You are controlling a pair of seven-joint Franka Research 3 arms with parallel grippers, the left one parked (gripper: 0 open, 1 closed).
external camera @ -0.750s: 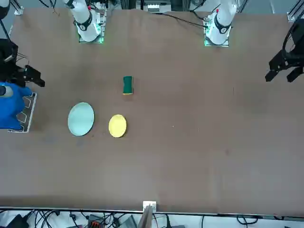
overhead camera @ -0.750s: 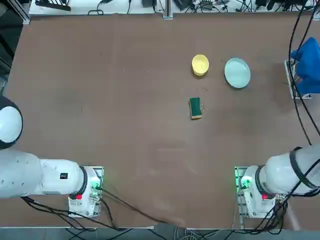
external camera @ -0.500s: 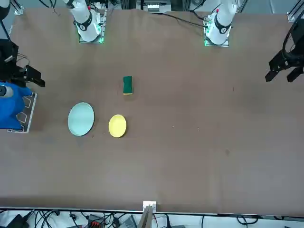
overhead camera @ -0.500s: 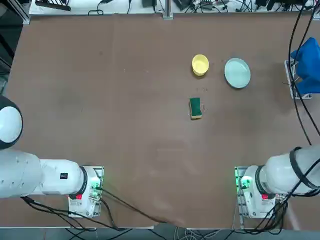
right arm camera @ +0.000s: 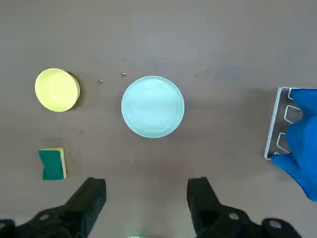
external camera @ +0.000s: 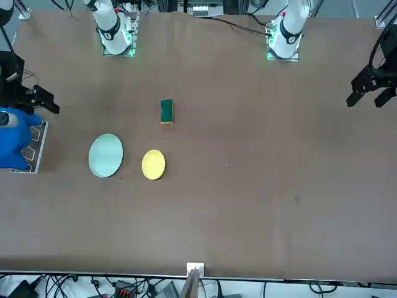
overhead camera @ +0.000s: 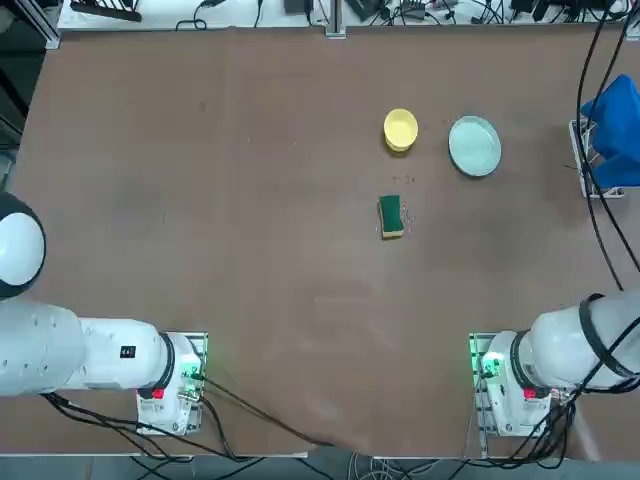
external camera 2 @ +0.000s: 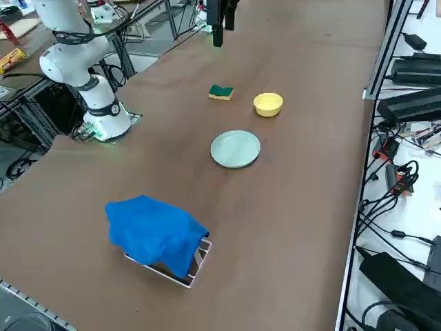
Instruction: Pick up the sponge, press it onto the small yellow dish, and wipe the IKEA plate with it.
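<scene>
Brown table (external camera: 248,186), front view. Landmark: the small yellow dish (external camera: 153,164). The IKEA plate (external camera: 105,155) just beside it, toward the blue cloth (external camera: 13,138) on a white rack at the table's edge. The sponge (external camera: 167,112) lies apart, nearer the arm bases, green top up.

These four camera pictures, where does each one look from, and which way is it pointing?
Top view: overhead, looking down; both arm bases along the bottom edge.
Front view: across the table, facing the robot; bases at the far edge.
Right side view: raised at the robot's right, looking diagonally; the white right arm shows.
Right wrist view: on the right arm, looking down past the open right gripper.
All four share the sponge, small yellow dish and IKEA plate.
</scene>
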